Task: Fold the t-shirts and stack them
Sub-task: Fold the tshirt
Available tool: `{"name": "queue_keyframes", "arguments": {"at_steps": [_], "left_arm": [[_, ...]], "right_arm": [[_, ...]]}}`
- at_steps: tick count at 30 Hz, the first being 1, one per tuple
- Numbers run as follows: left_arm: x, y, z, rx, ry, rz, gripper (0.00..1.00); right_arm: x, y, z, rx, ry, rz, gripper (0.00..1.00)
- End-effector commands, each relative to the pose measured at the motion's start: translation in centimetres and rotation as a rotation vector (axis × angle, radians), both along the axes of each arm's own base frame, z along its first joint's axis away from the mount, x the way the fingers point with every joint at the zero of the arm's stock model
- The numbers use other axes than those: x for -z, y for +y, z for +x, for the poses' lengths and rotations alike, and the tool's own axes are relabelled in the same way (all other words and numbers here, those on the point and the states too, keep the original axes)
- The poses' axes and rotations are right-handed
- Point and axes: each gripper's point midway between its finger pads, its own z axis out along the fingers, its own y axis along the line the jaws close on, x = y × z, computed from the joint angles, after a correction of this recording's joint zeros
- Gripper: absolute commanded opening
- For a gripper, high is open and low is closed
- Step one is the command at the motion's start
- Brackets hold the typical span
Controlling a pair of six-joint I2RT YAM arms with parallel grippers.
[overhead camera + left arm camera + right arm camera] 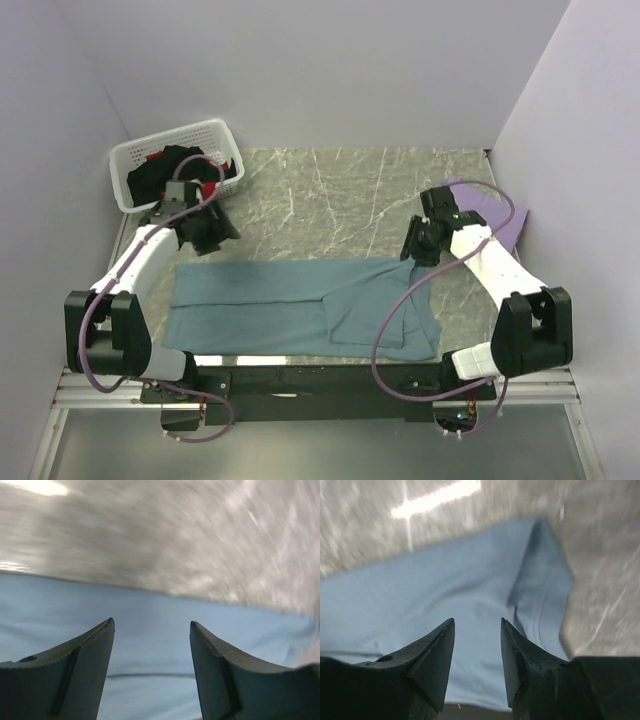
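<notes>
The dusty teal-blue t-shirt lies flat across the near half of the table, folded into a long band with one flap laid over its right part. My left gripper hovers just beyond the shirt's far left edge. It is open and nothing is between its fingers, with the blue cloth below. My right gripper hangs over the shirt's far right corner, also open and empty above the cloth. A lavender t-shirt lies at the right, behind the right arm. Black and red t-shirts sit in the basket.
The white slotted basket stands at the table's back left corner, close behind the left gripper. The grey marbled tabletop stretches between the basket and the lavender shirt. Walls close in on the left, back and right.
</notes>
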Motion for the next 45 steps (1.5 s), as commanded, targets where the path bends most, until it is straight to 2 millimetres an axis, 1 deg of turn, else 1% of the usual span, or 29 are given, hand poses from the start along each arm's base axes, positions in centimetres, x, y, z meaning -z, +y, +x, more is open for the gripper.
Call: {"name": "queue_keyframes", "arguments": {"at_steps": [1, 2, 3, 5, 6, 7, 8, 10, 11, 12, 14, 15, 16, 17, 20, 21, 23, 27, 30, 34, 35, 38, 40, 44, 45], "left_arm": [[-3.1, -5.0, -0.2, 0.206, -0.105, -0.050, 0.67], [-3.4, -6.1, -0.6, 0.248, -0.117, -0.068, 0.66], [-3.4, -8.1, -1.5, 0.320, -0.120, -0.079, 0.66], [-4.0, -10.4, -2.4, 0.406, -0.142, -0.118, 0.66], [-4.0, -12.1, -3.4, 0.470, -0.140, -0.138, 0.65], [-4.1, -13.2, -3.9, 0.505, -0.144, -0.157, 0.65], [-4.0, -15.1, -5.3, 0.572, -0.127, -0.191, 0.65], [-3.7, -17.0, -6.7, 0.638, -0.109, -0.223, 0.65], [-3.5, -18.1, -7.1, 0.670, -0.108, -0.238, 0.65], [-3.2, -19.8, -8.8, 0.731, -0.087, -0.260, 0.66], [-2.6, -21.6, -10.0, 0.777, -0.071, -0.276, 0.66], [-2.1, -22.9, -11.5, 0.816, -0.045, -0.281, 0.66], [-1.9, -23.5, -12.0, 0.831, -0.037, -0.276, 0.66], [-1.1, -24.4, -13.3, 0.869, -0.008, -0.264, 0.66], [0.3, -25.5, -14.6, 0.909, 0.039, -0.239, 0.66], [0.5, -26.1, -15.5, 0.936, 0.056, -0.241, 0.65], [1.7, -26.6, -16.8, 0.961, 0.104, -0.226, 0.64], [2.7, -27.2, -18.2, 0.991, 0.149, -0.208, 0.63], [3.5, -27.2, -18.8, 0.995, 0.181, -0.198, 0.63], [4.3, -27.7, -19.6, 1.018, 0.227, -0.222, 0.63], [5.1, -27.5, -20.0, 1.018, 0.262, -0.205, 0.63], [5.3, -28.0, -20.2, 1.031, 0.269, -0.197, 0.62], [5.5, -28.0, -20.3, 1.027, 0.278, -0.185, 0.61], [5.8, -28.0, -20.7, 1.037, 0.305, -0.190, 0.58], [5.8, -28.0, -20.9, 1.040, 0.309, -0.190, 0.54]], "right_arm": [[0.7, 1.1, -4.2, -0.037, 0.094, 0.044, 0.48], [0.6, 1.3, -5.1, -0.047, 0.097, 0.049, 0.48], [1.2, 1.4, -6.6, -0.058, 0.137, 0.043, 0.47], [0.9, 2.2, -8.5, -0.089, 0.140, 0.049, 0.47], [1.6, 2.3, -10.1, -0.096, 0.183, 0.047, 0.47], [1.7, 2.5, -11.0, -0.084, 0.195, 0.058, 0.47], [1.9, 2.8, -12.3, -0.095, 0.194, 0.068, 0.46], [2.0, 3.2, -13.9, -0.075, 0.218, 0.105, 0.46], [1.8, 3.3, -14.5, -0.076, 0.198, 0.126, 0.46], [2.6, 3.2, -15.9, -0.076, 0.230, 0.124, 0.46], [2.8, 3.4, -17.1, -0.069, 0.239, 0.153, 0.46], [3.5, 3.2, -17.9, -0.069, 0.261, 0.149, 0.46], [3.7, 3.2, -18.2, -0.062, 0.268, 0.155, 0.46], [3.8, 3.3, -18.6, -0.064, 0.268, 0.161, 0.45], [4.6, 3.6, -19.2, -0.074, 0.280, 0.166, 0.45], [4.9, 3.7, -19.2, -0.076, 0.280, 0.164, 0.45], [5.4, 3.8, -19.5, -0.085, 0.298, 0.151, 0.45], [6.1, 4.2, -19.4, -0.105, 0.298, 0.135, 0.44], [6.8, 4.1, -19.5, -0.114, 0.313, 0.119, 0.43], [7.4, 4.1, -19.4, -0.129, 0.312, 0.109, 0.43], [7.6, 4.1, -19.5, -0.132, 0.320, 0.104, 0.43], [8.1, 4.0, -19.6, -0.138, 0.326, 0.098, 0.41], [8.1, 4.3, -19.5, -0.150, 0.315, 0.110, 0.40], [8.1, 4.4, -19.4, -0.158, 0.307, 0.114, 0.34], [8.0, 4.3, -19.4, -0.156, 0.305, 0.114, 0.33]]}}
